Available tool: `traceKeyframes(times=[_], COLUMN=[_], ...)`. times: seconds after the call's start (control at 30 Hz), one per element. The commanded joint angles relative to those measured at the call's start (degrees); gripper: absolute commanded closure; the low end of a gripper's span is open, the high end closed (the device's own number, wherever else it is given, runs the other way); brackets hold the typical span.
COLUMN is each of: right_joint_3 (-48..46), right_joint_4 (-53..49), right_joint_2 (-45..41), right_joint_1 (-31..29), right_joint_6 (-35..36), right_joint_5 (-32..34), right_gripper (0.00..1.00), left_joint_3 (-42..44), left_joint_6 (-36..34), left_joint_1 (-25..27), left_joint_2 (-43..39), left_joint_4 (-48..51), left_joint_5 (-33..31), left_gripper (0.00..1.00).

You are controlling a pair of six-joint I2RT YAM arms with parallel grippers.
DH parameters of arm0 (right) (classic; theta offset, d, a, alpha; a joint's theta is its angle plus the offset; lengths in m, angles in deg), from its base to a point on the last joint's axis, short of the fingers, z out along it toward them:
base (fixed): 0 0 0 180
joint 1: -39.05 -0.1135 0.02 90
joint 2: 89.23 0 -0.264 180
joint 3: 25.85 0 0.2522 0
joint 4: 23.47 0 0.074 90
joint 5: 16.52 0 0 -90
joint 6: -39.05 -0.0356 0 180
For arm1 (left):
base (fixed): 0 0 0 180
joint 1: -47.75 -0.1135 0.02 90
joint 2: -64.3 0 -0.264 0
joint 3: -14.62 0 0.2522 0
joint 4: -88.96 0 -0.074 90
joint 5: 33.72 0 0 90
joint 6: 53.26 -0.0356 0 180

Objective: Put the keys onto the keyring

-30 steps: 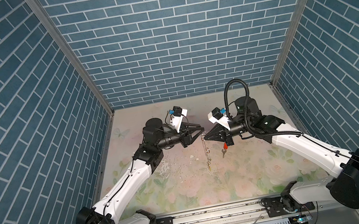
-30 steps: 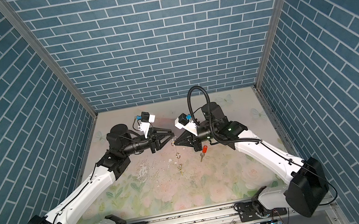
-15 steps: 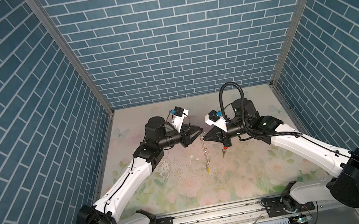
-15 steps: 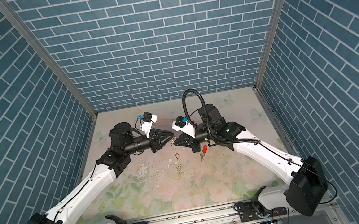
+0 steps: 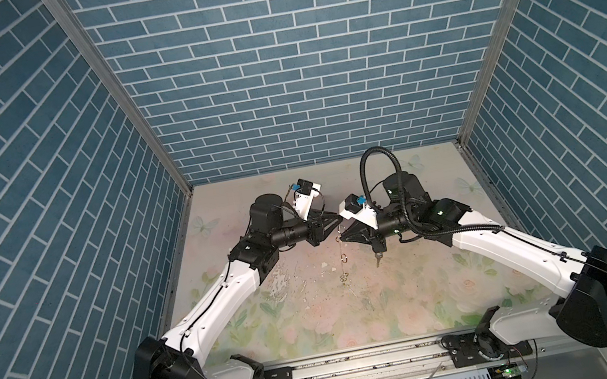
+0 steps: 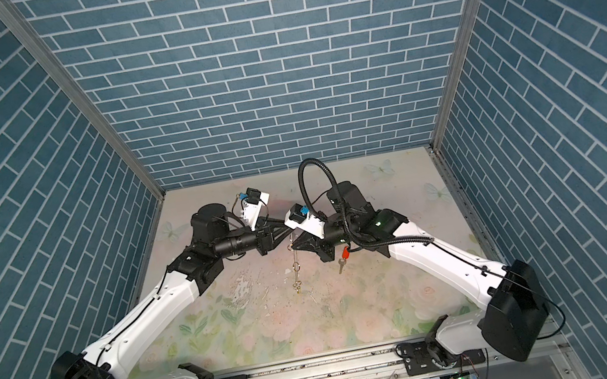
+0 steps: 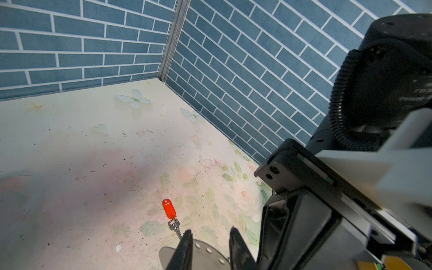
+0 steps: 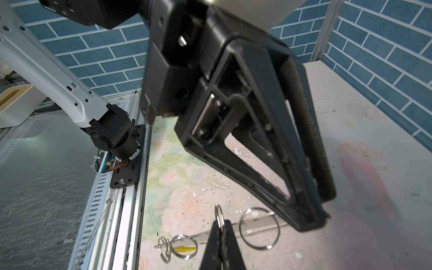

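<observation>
The keyring [image 8: 253, 225] is a thin silver strip carrying several metal rings, and in both top views it hangs in the air mid-table [image 5: 342, 259]. My right gripper [image 8: 221, 224] is shut on one ring [image 8: 218, 214]. My left gripper [image 7: 211, 233] meets it from the left. Its fingers [image 7: 187, 243] stand narrowly apart around the strip's rounded, riveted end [image 7: 205, 251]. One of the keys [image 7: 174, 226], with a red tag [image 7: 169, 211], lies on the mat under the right gripper [image 6: 290, 247]. A yellow tag [image 8: 184, 249] shows at the strip's low end; its key is not clear.
The floral mat [image 5: 315, 315] has flaked patches. Blue brick walls [image 5: 294, 74] close the back and both sides. The aluminium rail [image 5: 366, 361] with both arm bases runs along the front edge. A black cable hose [image 5: 378, 169] loops above the right wrist.
My left gripper has stayed at the strip's top end, and its jaws have narrowed. The right gripper has shifted slightly left, still holding its ring.
</observation>
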Motion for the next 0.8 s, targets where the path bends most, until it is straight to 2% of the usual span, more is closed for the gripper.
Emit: traceKeyframes(times=[0.0,0.17,0.33,0.4,0.63,0.77], right_joint_3=[3.4,3.2,3.2,3.0,2.5,3.1], right_joint_4=[-0.5,0.5,1.1,1.3,3.8,4.2], right_joint_2=[0.4,0.3,0.4,0.4,0.6,0.8], right_joint_1=[-0.6,-0.6,-0.6,-0.6,-0.6,-0.6], right_joint_6=[4.2,3.7,2.5,2.2,0.3,-0.5], right_joint_5=[2.0,3.6,5.4,5.8,8.5,11.0], right_gripper=[1.0,1.0,1.0,1.0,1.0,1.0], left_joint_3=[-1.9,-1.7,0.1,1.1,3.6,6.0], left_joint_6=[-1.5,-2.3,-2.8,-3.0,-4.1,-3.4], left_joint_1=[0.4,0.6,0.6,0.6,0.4,0.4], left_joint_2=[0.5,-0.2,-4.1,-6.4,-13.0,-15.4], left_joint_4=[2.4,3.2,2.0,1.4,2.3,2.4], left_joint_5=[-0.5,-1.5,-5.1,-7.2,-11.5,-10.5], left_gripper=[0.71,0.72,0.58,0.55,0.55,0.56])
